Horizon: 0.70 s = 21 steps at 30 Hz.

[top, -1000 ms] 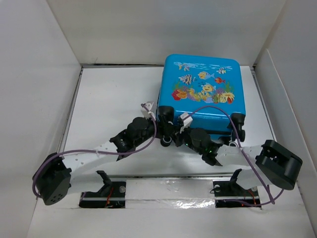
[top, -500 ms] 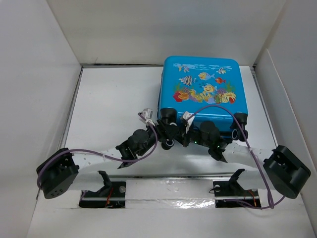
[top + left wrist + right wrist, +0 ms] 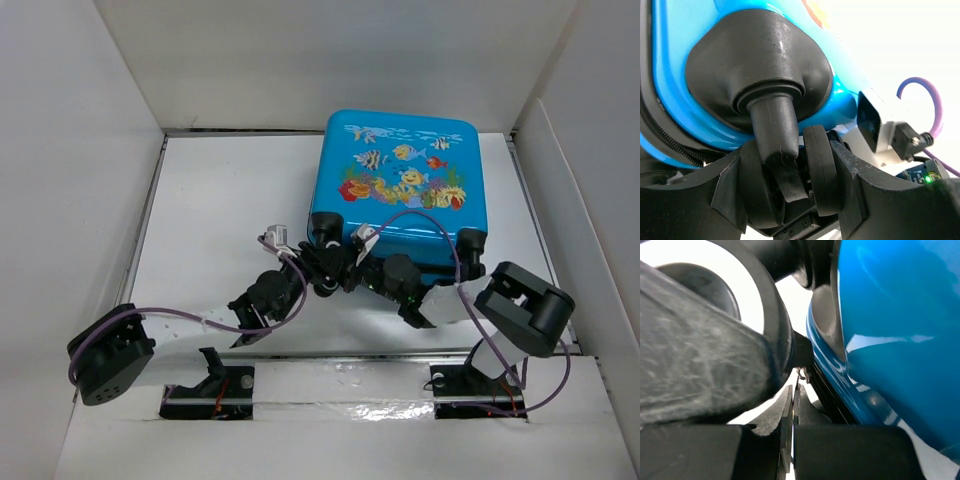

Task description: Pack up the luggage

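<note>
One luggage (image 3: 400,190), two visible wheels (image 3: 323,226)

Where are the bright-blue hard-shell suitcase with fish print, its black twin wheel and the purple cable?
bright-blue hard-shell suitcase (image 3: 395,175): top view, printed front panel.
black twin wheel (image 3: 819,170): left wrist view, right-hand disc.
purple cable (image 3: 937,107): left wrist view, loop's outer bend.

The whole table (image 3: 220,200) and luggage (image 3: 400,190) are seen from a fixed camera above and behind the arm bases, tilted down towards the far wall. Both wrist cameras are held very close at the luggage's near-left corner, facing its blue shell. That corner's wheel (image 3: 819,170) is shared with the top view.
</note>
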Each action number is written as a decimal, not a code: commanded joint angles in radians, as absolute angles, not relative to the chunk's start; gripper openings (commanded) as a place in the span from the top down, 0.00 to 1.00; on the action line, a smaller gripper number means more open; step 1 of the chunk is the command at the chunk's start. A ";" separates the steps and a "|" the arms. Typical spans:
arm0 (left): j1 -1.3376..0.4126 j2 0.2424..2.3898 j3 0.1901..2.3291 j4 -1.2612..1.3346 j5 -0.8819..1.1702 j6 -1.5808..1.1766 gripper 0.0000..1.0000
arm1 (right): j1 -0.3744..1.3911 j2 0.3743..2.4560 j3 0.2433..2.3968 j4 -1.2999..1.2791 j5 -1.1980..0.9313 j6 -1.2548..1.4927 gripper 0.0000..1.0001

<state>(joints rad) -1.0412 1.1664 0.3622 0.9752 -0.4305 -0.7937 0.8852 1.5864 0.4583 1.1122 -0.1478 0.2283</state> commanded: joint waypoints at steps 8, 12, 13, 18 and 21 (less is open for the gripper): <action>-1.178 1.090 0.397 1.216 -0.020 -0.798 1.00 | 0.887 1.270 0.432 0.844 -0.109 0.351 1.00; -1.178 1.199 0.488 1.272 0.107 -0.810 1.00 | 0.946 1.345 0.523 0.804 -0.169 0.308 1.00; -1.178 1.203 0.489 1.260 0.104 -0.811 1.00 | 0.960 1.371 0.537 0.778 -0.157 0.302 0.99; -1.178 1.097 0.431 1.099 0.013 -0.769 0.60 | 0.980 1.319 0.491 0.712 -0.068 0.298 0.51; -1.121 1.005 0.399 0.938 -0.018 -0.768 0.29 | 0.971 1.221 0.468 0.625 -0.022 0.272 0.35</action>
